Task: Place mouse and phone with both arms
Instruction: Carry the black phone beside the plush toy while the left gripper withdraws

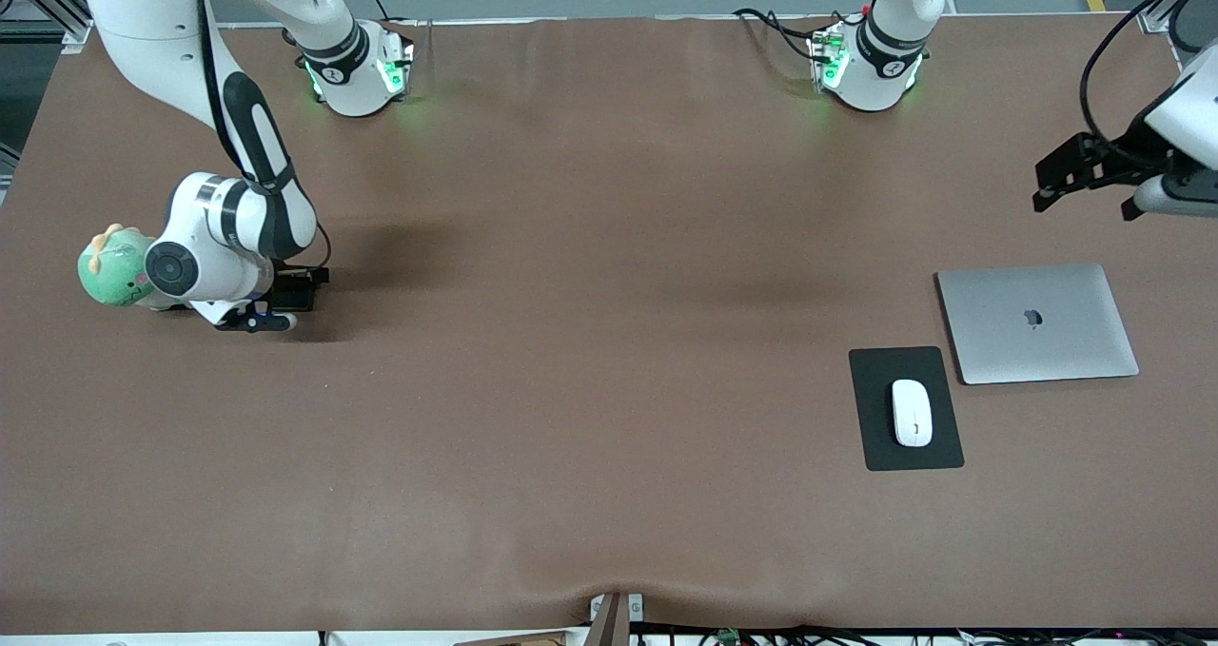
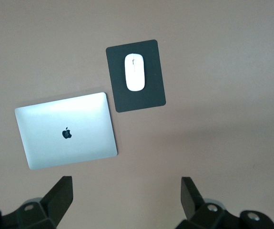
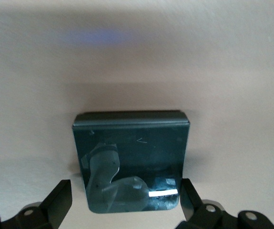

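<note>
Front view, mouse: the white mouse (image 1: 912, 412) lies on a black pad (image 1: 876, 437) toward the left arm's end of the table, just beside a closed silver laptop (image 1: 1037, 323) and nearer the camera than it.
Front view, left gripper: the left gripper (image 1: 1085, 178) hangs in the air above the table edge at that same end, empty, well apart from the mouse; this arm is moving.
Front view, right gripper: the right gripper (image 1: 285, 294) is low at the table toward the right arm's end, beside a green plush toy (image 1: 112, 265); the wrist hides most of what lies under it.
Left wrist view: the mouse (image 2: 135, 72) sits squarely on the pad (image 2: 151, 95), with the laptop (image 2: 66, 130) beside it; both fingers (image 2: 60, 195) stand wide with only bare table between them.
Right wrist view, phone: the glossy black phone (image 3: 132, 160) lies flat on the table, its near end between the fingers (image 3: 60, 198), which are spread wide and look just clear of its sides, so nothing is gripped any more.
Risk, phone: the slab is thin and slick; closing while too high could, I judge, skid the pads off its edges or pinch only one corner and twist it.
Risk, toy: the plush toy is very near the wrist, so a swing could knock it.
</note>
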